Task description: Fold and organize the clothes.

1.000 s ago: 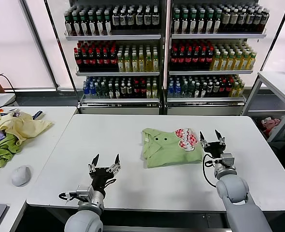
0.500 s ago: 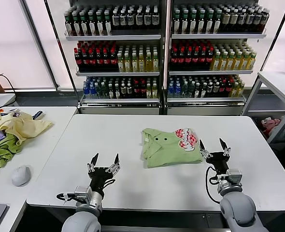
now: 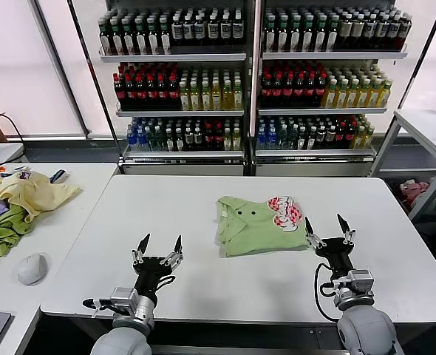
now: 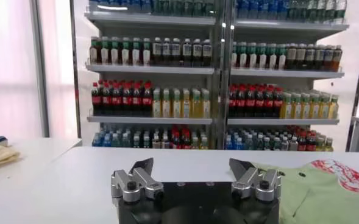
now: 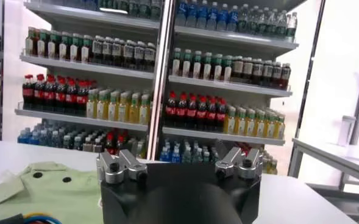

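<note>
The light green polo shirt [image 3: 259, 224] lies folded in a compact rectangle on the white table [image 3: 203, 214], collar toward the left and the pink-red and white print at its far right. It also shows in the left wrist view [image 4: 316, 192] and the right wrist view [image 5: 39, 192]. My left gripper [image 3: 159, 248] is open and empty, raised near the table's front edge, left of the shirt. My right gripper [image 3: 328, 233] is open and empty, just off the shirt's front right corner, apart from it.
A second table on the left holds a pale yellow garment [image 3: 29, 194], a darker olive-green cloth [image 3: 0, 233] and a grey mouse [image 3: 32, 268]. Shelves of bottles [image 3: 247, 74] stand behind the table. A white rack [image 3: 425, 159] stands at the right.
My right gripper has drawn back from the shirt's right edge toward the front of the table. My left gripper has barely moved. The shirt lies as before.
</note>
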Motion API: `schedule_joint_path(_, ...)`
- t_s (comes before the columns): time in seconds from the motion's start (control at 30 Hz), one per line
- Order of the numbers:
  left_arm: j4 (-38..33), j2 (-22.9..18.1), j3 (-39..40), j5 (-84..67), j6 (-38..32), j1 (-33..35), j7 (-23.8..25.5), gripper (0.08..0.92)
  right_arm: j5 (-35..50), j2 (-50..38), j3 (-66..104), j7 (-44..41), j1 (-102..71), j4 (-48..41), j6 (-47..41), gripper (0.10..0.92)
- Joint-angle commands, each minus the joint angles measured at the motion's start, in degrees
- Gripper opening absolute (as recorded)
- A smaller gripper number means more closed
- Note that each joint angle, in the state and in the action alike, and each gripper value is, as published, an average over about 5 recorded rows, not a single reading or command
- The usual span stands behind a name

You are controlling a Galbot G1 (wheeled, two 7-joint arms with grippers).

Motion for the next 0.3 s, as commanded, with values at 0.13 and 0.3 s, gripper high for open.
schedule_joint_path(0.13,-1.35,1.14,-0.89,0.24,-0.09,0.93,0.5,0.823,-1.55,0.23,1.01,0.91,-2.29,2.26,0.06,0.823)
schedule_joint_path(0.3,0.23,1.73,-1.81,1.01,-0.88,0.01,0.72,0.823,-1.81,0.52,1.29,0.99,-2.54,2.42,0.08,0.823)
